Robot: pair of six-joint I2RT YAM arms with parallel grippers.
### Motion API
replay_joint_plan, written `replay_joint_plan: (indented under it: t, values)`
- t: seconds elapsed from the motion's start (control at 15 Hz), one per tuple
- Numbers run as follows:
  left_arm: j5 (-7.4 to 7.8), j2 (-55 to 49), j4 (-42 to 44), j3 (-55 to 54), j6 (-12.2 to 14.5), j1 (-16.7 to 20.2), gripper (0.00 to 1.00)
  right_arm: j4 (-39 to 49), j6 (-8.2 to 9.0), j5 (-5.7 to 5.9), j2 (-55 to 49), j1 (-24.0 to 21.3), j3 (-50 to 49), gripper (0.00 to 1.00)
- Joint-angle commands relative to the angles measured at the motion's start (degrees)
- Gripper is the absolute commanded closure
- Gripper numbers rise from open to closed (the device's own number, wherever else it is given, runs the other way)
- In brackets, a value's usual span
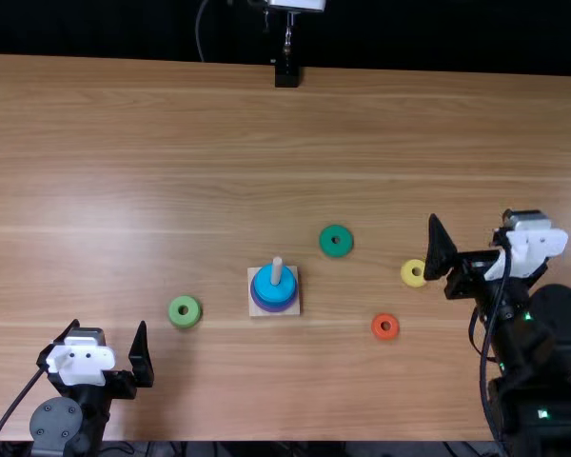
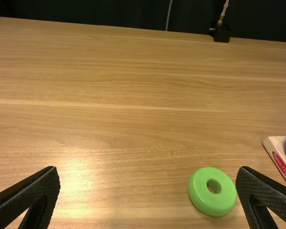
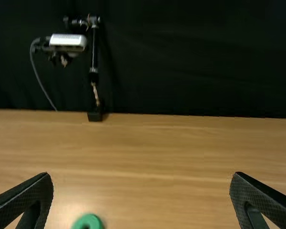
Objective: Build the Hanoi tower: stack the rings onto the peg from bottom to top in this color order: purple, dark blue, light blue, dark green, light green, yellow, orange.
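Top view: peg holds purple ring, dark blue ring, light blue ring; left to stack, dark green ring at its two o'clock, yellow ring three, orange ring near four, light green ring past eight; left wrist view, left gripper spread, empty; right wrist view, right gripper likewise.

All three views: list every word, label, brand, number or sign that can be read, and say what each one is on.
Red label with pale lettering, on the side of the wooden base: too small to read with certainty, so not quoted.
Light green ring: no lettering on its top face.
No other text can be made out.
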Motion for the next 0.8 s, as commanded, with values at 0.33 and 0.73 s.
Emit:
replay_joint_plan:
  t: [0.33, 0.73]
  values:
    - [0.53, -0.7, -4.4, -6.3, 0.7, 0.2, 0.0, 0.0, 7.03, -0.57, 13.5, 10.6, 12.1, 0.0]
    - [0.53, -0.7, -4.3, -6.3, 0.7, 0.2, 0.0, -9.5, -12.9, -0.78, 26.6, 14.2, 20.0, 0.0]
